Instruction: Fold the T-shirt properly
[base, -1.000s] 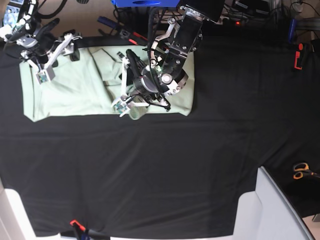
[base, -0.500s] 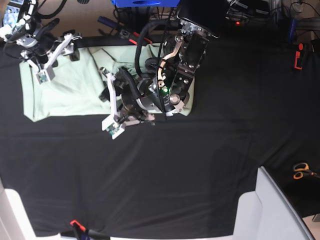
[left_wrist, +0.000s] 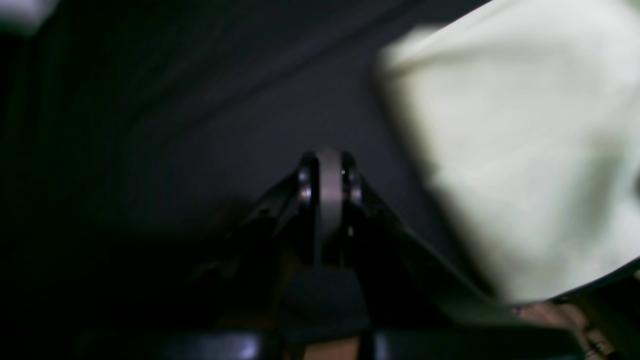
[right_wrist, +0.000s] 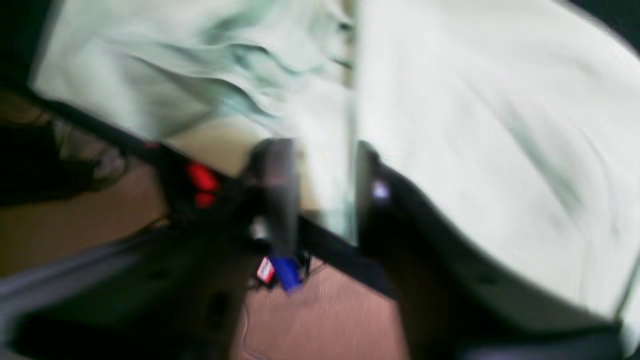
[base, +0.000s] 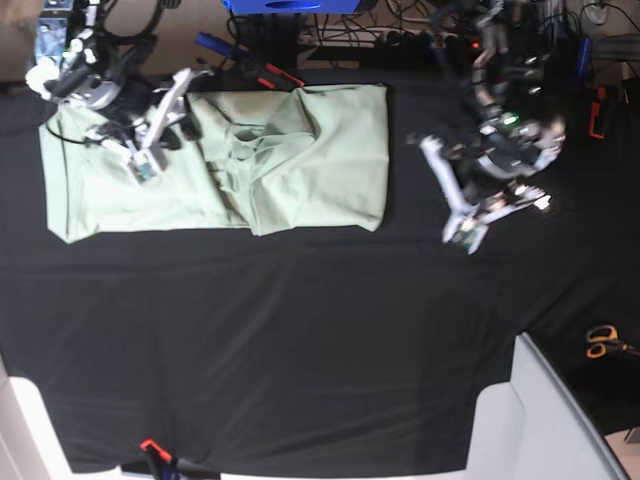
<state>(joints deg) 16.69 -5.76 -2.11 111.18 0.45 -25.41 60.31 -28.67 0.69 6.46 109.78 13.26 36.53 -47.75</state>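
The pale mint-green T-shirt lies partly folded at the table's back left, its right half lying in a loose flap. My right gripper is over the shirt's left part. In the blurred right wrist view, a strip of the T-shirt stands between the two fingers of the right gripper, which is still closing. My left gripper hangs over bare black cloth to the right of the shirt. The left wrist view shows the left gripper shut and empty, with the T-shirt off to its right.
A black covering spreads over the whole table. Orange-handled scissors lie at the right edge and a white panel stands at the front right corner. A red clamp and cables sit along the back edge.
My left arm has swung right, off the shirt and onto bare black cloth, and its jaws have shut. My right gripper has shifted slightly right over the shirt and narrowed above the cloth.
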